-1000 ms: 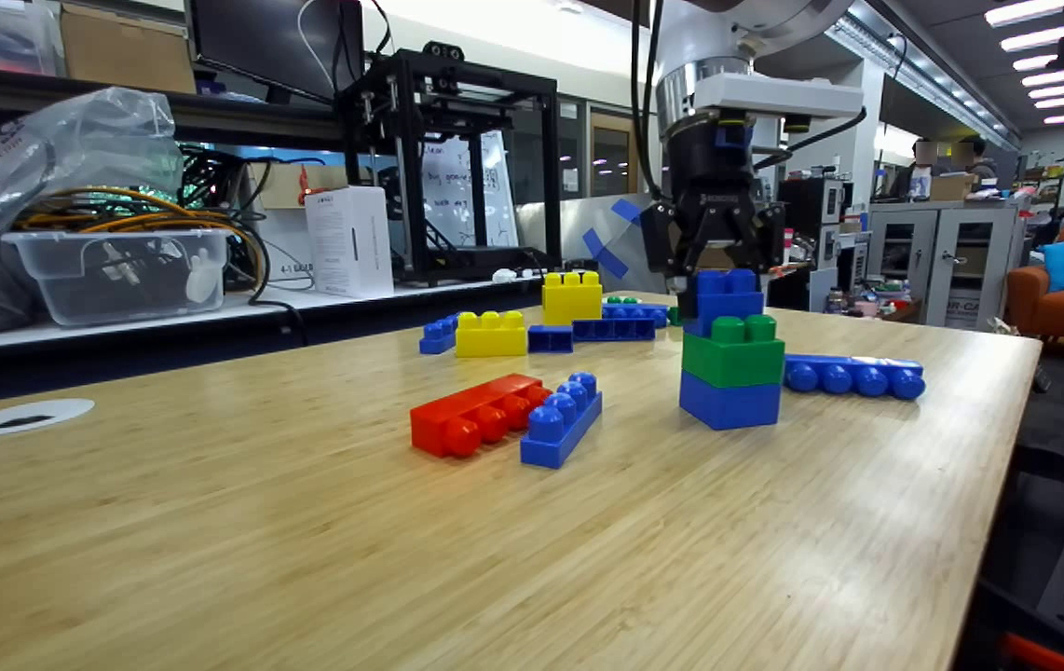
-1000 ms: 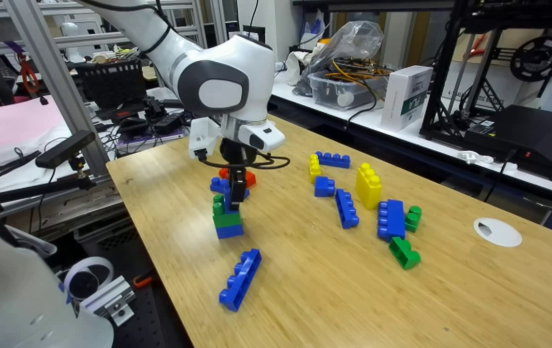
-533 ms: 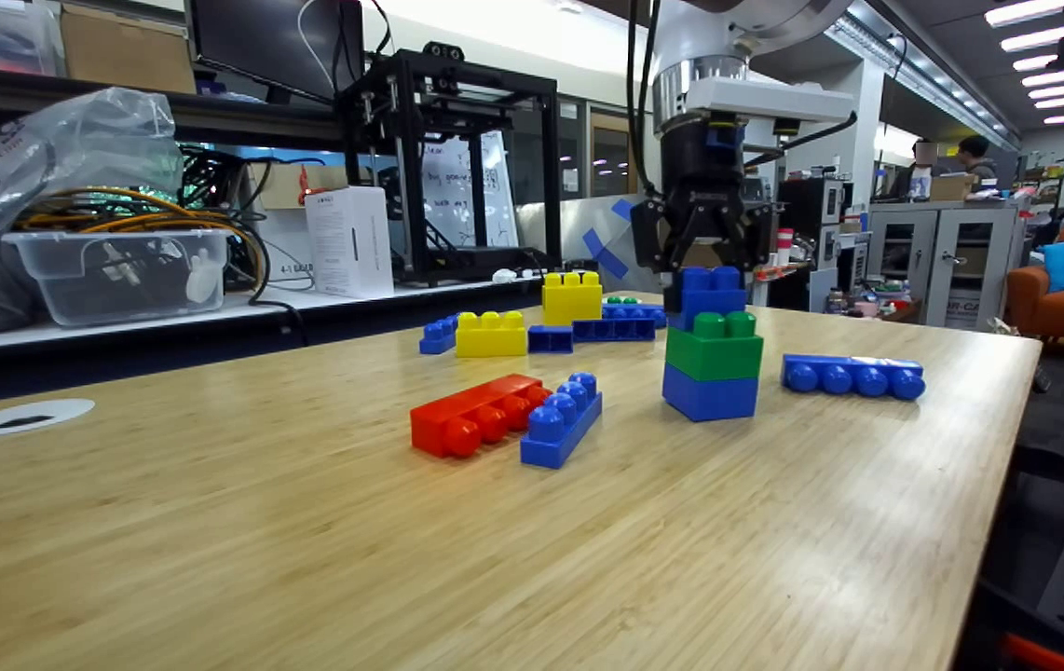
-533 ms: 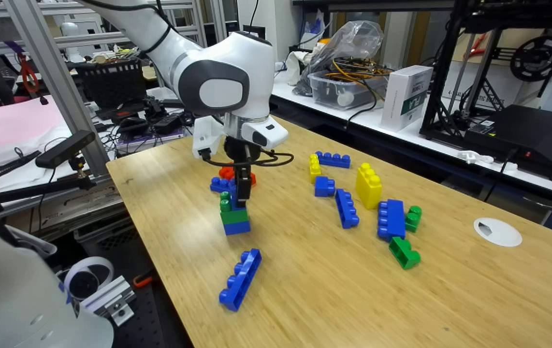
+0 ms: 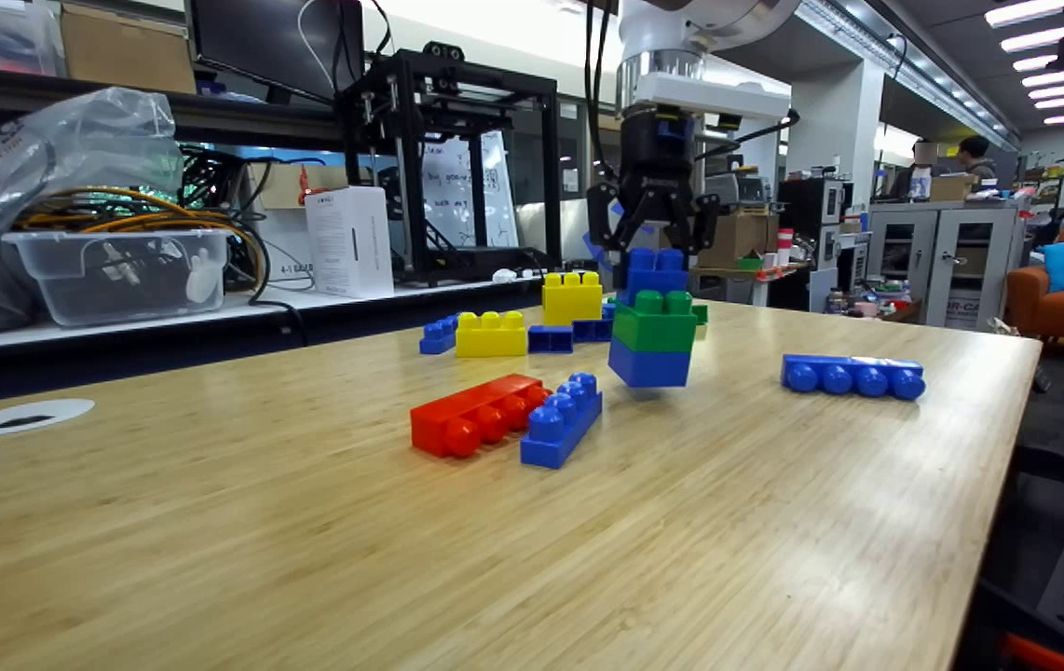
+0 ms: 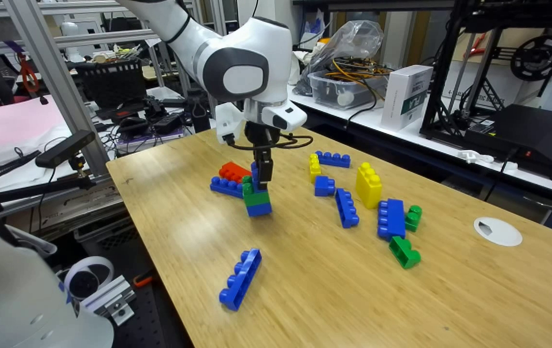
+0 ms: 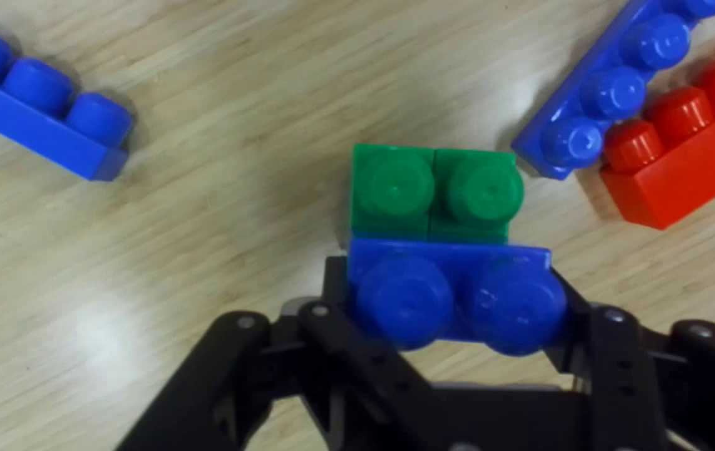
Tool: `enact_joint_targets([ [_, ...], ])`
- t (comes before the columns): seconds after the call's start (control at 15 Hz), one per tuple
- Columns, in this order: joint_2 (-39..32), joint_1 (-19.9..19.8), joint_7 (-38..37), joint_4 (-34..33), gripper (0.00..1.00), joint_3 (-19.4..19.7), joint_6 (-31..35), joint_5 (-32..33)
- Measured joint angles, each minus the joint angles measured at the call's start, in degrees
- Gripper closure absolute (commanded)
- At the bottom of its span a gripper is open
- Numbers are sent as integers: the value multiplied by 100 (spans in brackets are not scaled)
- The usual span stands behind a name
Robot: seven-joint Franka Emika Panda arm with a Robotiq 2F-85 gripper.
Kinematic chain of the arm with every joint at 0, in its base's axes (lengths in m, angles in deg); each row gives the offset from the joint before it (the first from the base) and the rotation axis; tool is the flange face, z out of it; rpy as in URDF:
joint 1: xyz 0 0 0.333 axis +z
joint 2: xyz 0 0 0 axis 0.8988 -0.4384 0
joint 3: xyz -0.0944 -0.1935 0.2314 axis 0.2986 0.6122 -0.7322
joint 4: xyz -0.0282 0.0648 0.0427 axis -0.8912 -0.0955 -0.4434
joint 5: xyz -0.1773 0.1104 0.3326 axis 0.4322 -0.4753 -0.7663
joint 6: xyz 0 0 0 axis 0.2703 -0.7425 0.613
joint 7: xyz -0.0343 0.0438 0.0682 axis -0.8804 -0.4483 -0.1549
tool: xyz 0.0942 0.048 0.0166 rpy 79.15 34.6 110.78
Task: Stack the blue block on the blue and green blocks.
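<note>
Mostly, the room is open: bare wood on the table (image 6: pixel 324 290) spreads around where the blue block (image 5: pixel 656 278) is held, and the table's edges run well apart from it. Tighter is the side where a flat blue brick (image 6: pixel 226 187) and a red brick (image 6: pixel 235 171) lie near. Well apart, a long blue brick (image 6: pixel 243 280) rests on its side and a tall yellow brick (image 6: pixel 369 187) stands upright.

The arm (image 6: pixel 244 79) reaches out over the table and bends down at the wrist, so the gripper (image 7: pixel 454 294) points straight down. Its fingers (image 7: pixel 335 282) are clamped on the blue block, one at each end.

That block sits on one half of the green block (image 5: pixel 653 328), whose other two studs show bare just alongside; the lower blue block (image 5: pixel 649 367) is under the green one. The lower blue block does not touch the table. Studs up, the blue block stands about upright. Its long axis runs from finger to finger, parallel to the row of bare green studs; in the wrist view it lies nearly crosswise, the right end slightly lower.
</note>
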Motion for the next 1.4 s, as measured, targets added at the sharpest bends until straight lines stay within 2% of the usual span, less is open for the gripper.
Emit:
enact_joint_targets([
  [0.87, -1420, 291, -430, -2114, 55, -17, -1002, 525],
  [1.4, -2050, 531, -471, -2913, 55, -15, -1512, 709],
])
